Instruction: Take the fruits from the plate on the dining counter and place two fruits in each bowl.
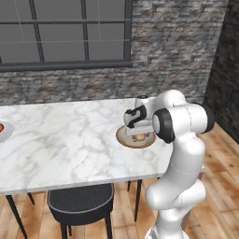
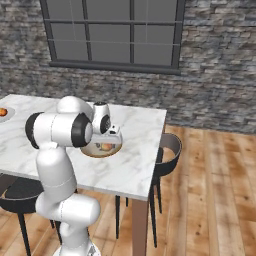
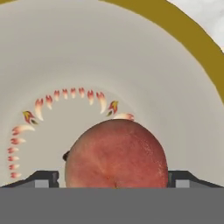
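Observation:
My gripper [image 3: 113, 179] is low inside a tan bowl [image 3: 192, 39] near the right end of the dining counter [image 1: 70, 144]. Its fingertips [image 3: 43, 178] stand open on either side of a reddish-peach fruit [image 3: 116, 155], with a slim gap showing on the left. The fruit rests on the bowl's cream floor. The same bowl [image 1: 122, 137] and fruit [image 1: 140, 137] sit under the hand [image 1: 135, 119] in the left base view. Far off at the left edge, the plate [image 1: 5, 133] holds an orange fruit [image 1: 1, 127]. In the right base view I see the bowl [image 2: 95, 151], the fruit [image 2: 106, 147] and the plate [image 2: 6, 116].
A dark chair [image 1: 81, 200] is tucked under the counter's near edge and another chair [image 2: 170, 150] stands at its right end. A brick wall with a window runs behind. The marble between the bowl and the plate is bare.

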Robot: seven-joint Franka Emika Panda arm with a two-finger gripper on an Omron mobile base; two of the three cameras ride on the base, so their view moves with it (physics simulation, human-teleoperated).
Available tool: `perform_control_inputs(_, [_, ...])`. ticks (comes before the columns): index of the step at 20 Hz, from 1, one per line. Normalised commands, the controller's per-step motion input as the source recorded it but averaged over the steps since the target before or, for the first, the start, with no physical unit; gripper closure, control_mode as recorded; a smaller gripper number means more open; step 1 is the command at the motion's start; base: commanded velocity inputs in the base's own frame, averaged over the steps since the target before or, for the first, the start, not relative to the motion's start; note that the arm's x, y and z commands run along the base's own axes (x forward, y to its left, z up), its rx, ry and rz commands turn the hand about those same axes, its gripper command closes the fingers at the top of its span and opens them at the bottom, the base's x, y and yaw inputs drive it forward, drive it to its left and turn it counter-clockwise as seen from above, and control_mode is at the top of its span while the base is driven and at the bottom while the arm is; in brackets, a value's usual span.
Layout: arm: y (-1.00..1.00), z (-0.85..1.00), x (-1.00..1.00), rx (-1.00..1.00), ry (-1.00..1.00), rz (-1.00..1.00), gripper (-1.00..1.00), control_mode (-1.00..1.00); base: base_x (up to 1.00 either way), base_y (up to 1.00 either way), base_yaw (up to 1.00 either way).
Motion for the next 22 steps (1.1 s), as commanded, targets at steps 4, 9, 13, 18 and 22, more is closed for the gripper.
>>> perform_control_inputs(4, [0.0,0.34,-0.23,-0.01,-0.06,0.0,-1.0,-1.0,0.0,0.0,0.0])
perform_control_inputs(9, [0.0,0.97,-0.78,0.03,-0.08,0.0,-1.0,-1.0,0.0,0.0,0.0])
perform_control_inputs(13, [0.0,1.0,-1.0,0.01,0.0,0.0,-1.0,-1.0,0.0,0.0,0.0])
perform_control_inputs(18, [0.0,0.96,-1.0,0.05,0.02,-0.07,-1.0,-1.0,0.0,0.0,0.0])
perform_control_inputs(22, [0.0,0.93,-1.0,0.05,0.01,-0.09,-1.0,-1.0,0.0,0.0,0.0])
